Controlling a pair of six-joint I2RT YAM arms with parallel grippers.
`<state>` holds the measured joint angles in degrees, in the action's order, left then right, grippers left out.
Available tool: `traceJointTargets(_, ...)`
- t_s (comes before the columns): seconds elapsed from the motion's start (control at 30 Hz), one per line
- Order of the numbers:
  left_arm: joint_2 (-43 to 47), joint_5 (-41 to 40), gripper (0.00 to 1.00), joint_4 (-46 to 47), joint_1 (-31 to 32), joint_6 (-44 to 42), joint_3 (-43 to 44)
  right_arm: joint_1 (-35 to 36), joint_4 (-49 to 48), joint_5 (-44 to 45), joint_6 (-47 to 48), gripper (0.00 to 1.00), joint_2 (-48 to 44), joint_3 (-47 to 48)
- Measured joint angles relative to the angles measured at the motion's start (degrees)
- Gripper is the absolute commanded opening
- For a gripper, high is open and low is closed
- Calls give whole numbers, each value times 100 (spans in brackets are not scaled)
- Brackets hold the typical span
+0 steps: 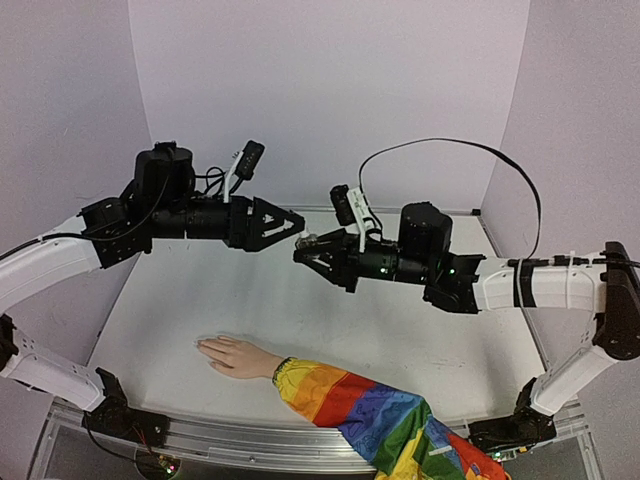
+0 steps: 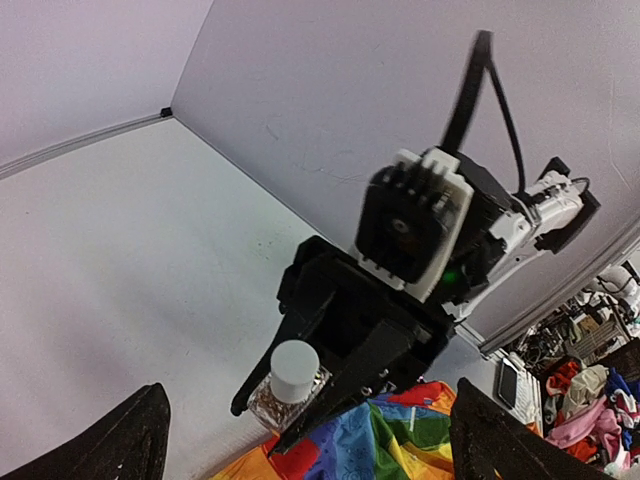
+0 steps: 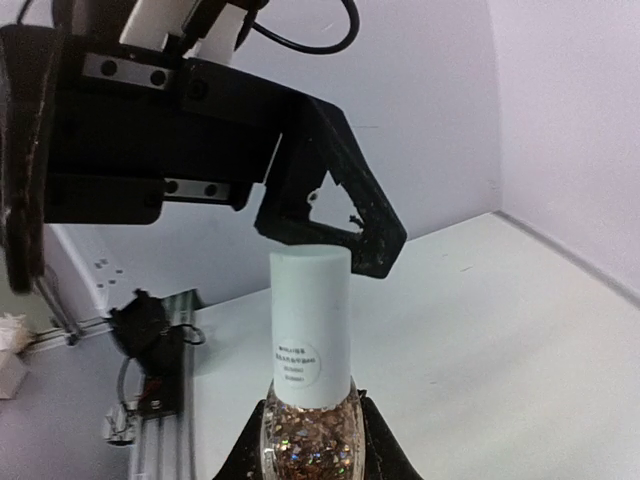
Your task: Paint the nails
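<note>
From above, the nails (image 1: 203,346) sit at the fingertips of the mannequin hand (image 1: 238,356). The hand lies palm down on the near part of the table (image 1: 180,290), and its striped sleeve (image 1: 370,410) trails over the near edge. The nails are tiny and hardly show against the skin, so they likely want a light, exact touch. The hand looks stiff but unfastened, and it may slide if pushed. Well above it, the left claw (image 1: 298,225) and right claw (image 1: 306,252) meet nose to nose in mid-air. The left wrist view shows the left claw spread wide and holding nothing, with the bottle (image 2: 290,395) just ahead of it. In the right wrist view the right claw is closed on the bottle's glittery glass body, holding it upright. The pale cap (image 3: 310,320) stands free above, the natural place to take hold, and one of the left claw's fingers (image 3: 340,215) is close by its top. The glass is probably light, slick and breakable. The table is smooth and pale, boxed in by plain walls (image 1: 330,90), with ample room around the hand.
</note>
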<state>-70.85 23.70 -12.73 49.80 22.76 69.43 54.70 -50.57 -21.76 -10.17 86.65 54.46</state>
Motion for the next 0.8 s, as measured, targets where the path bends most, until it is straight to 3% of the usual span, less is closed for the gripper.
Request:
traceJointTargets(0.17,350,540,95,332,-39,28,-372,-251,-164,-1550,-695,0,85,79)
traceJointTargets(0.37,343,1283,79,734,-39,199,-413,-214,-560,-2745,-1266,0,306,345)
traceJointTargets(0.8,31,1672,20,940,-35,345,-411,-212,-761,-3141,-1491,0,540,444)
